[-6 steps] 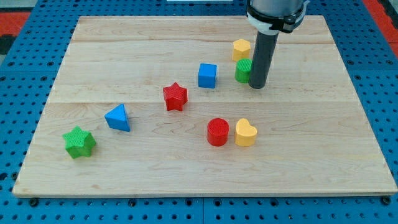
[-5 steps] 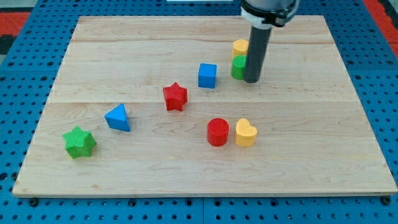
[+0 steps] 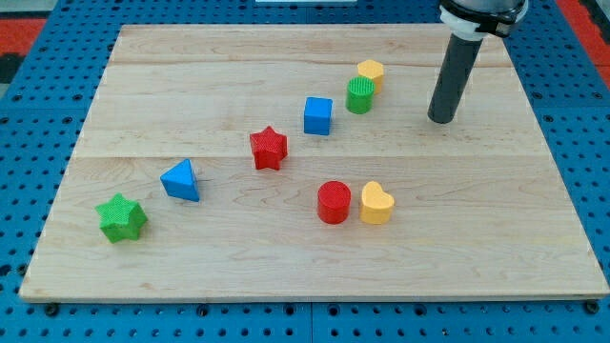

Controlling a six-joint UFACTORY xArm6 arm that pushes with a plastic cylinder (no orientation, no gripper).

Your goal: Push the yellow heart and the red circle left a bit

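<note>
Wood counter (image 3: 534,191) on blue pegboard. No end effector fitted, just a rod holding nothing; my tip (image 3: 440,120) sits upper right, well apart from yellow heart (image 3: 376,203) and red circle (image 3: 334,202), which stand side by side with a small gap lower centre. Green cylinder (image 3: 359,95) left of tip

The arm above the rod (image 3: 456,71) is cut off by the view's top edge.
</note>
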